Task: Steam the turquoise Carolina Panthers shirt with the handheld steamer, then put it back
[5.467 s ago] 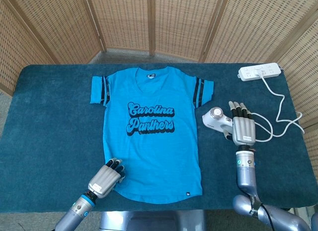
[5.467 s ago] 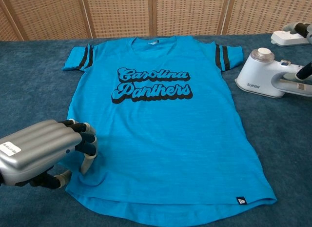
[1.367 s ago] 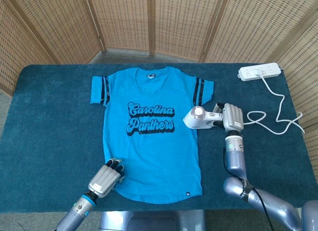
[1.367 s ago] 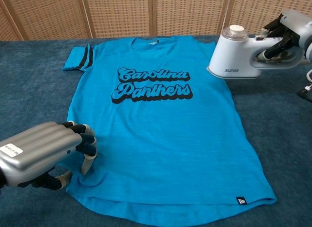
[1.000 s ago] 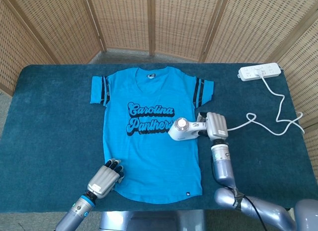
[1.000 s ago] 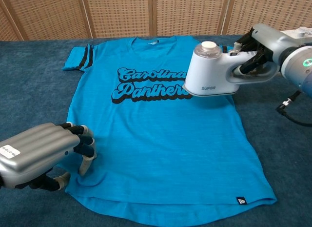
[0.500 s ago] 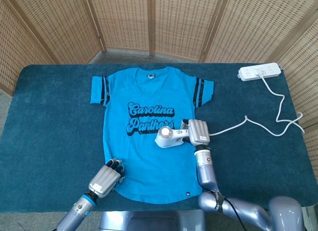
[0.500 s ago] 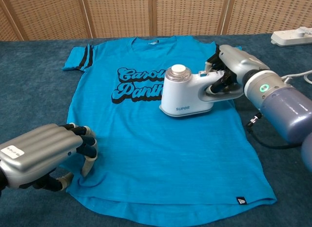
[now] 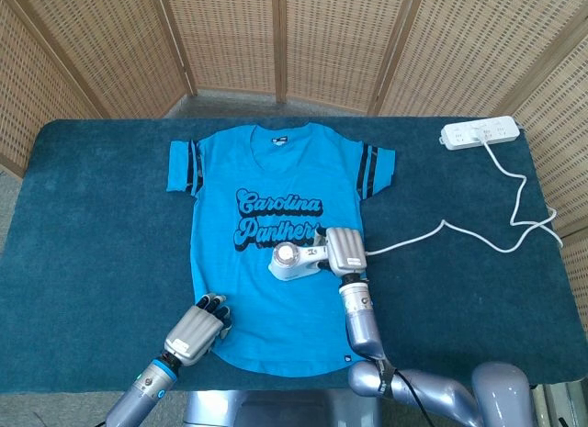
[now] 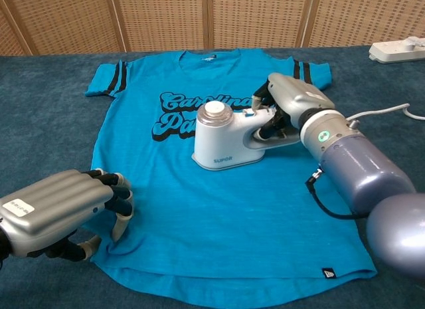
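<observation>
The turquoise shirt [image 9: 280, 239] lies flat and face up on the blue-covered table [image 9: 92, 216], collar toward the far edge and hem toward the near edge, spread out so that the steamer can travel across it without catching folds. The left hand [image 10: 56, 212] rests on the shirt's near-left corner at the hem, fingers curled down onto the fabric and gripping nothing; it seems placed there to pin the cloth so it does not drag along with the steamer. The right hand [image 10: 285, 106] is wrapped around the handle of the white handheld steamer [image 10: 226, 139], which sits low over the middle of the shirt just below the printed lettering, partly covering the words in the chest view (whether its soleplate actually touches the fabric cannot be told from either view). Its cord [image 9: 441, 227] trails across the table toward the right and up to the power strip [image 9: 480, 133] near the far-right corner, with enough slack to let the steamer reach this far. Judging by this, steaming is under way in the shirt's central area, and the return of the steamer is not yet done.
</observation>
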Robot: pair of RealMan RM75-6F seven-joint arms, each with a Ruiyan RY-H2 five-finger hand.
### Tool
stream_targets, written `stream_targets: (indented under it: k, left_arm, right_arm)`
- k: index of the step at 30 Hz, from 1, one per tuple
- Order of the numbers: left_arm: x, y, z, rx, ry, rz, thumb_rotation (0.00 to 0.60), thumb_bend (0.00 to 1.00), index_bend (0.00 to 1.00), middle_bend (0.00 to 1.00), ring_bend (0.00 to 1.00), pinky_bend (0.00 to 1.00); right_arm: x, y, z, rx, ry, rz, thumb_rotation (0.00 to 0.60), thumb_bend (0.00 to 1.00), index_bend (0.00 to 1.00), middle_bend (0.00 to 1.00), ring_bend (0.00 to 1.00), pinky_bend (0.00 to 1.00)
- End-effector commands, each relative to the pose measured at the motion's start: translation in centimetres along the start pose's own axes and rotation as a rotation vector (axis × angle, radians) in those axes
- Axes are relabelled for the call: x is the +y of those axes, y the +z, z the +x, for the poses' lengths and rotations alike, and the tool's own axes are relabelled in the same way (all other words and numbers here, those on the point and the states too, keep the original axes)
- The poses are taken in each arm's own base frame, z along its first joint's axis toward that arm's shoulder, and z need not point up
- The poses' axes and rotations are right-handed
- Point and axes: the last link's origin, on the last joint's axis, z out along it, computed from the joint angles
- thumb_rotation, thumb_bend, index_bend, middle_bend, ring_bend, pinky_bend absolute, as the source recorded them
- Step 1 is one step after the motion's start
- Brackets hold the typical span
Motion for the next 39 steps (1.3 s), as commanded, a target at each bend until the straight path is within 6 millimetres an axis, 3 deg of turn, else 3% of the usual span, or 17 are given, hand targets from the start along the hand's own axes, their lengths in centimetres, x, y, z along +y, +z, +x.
stream_targets:
  k: [1,9,28,39]
  left_arm:
    - [0.0,0.0,0.0,0.0,0.001,0.001,0.551,0.47,0.66,0.36,0.17,0.17]
    - [0.1,0.0,0.0,0.001,0.001,-0.003,0.552,0.47,0.66,0.36,0.17,0.17]
    - [0.6,0.3,-0.1,0.001,0.008,-0.014,0.547,0.47,0.66,0.36,0.17,0.17]
    - [0.6,0.3,-0.2,0.001,0.004,-0.012,0.546,0.47,0.66,0.36,0.17,0.17]
  right_arm:
    - [-0.2,0.0,-0.4,-0.009,-0.007,0.004,0.6,0.37,0.67,0.67,0.67,0.6]
    - [0.7,0.0,-0.5,-0.007,-0.011,-0.009,0.6,0.37,0.67,0.67,0.67,0.59]
    - [4.5,0.2,2.2,0.051,-0.061,-0.067,0.6,0.37,0.67,0.67,0.67,0.58]
    - [2.3,0.1,1.1,0.017,-0.059,-0.021,0.6,0.37,0.67,0.67,0.67,0.58]
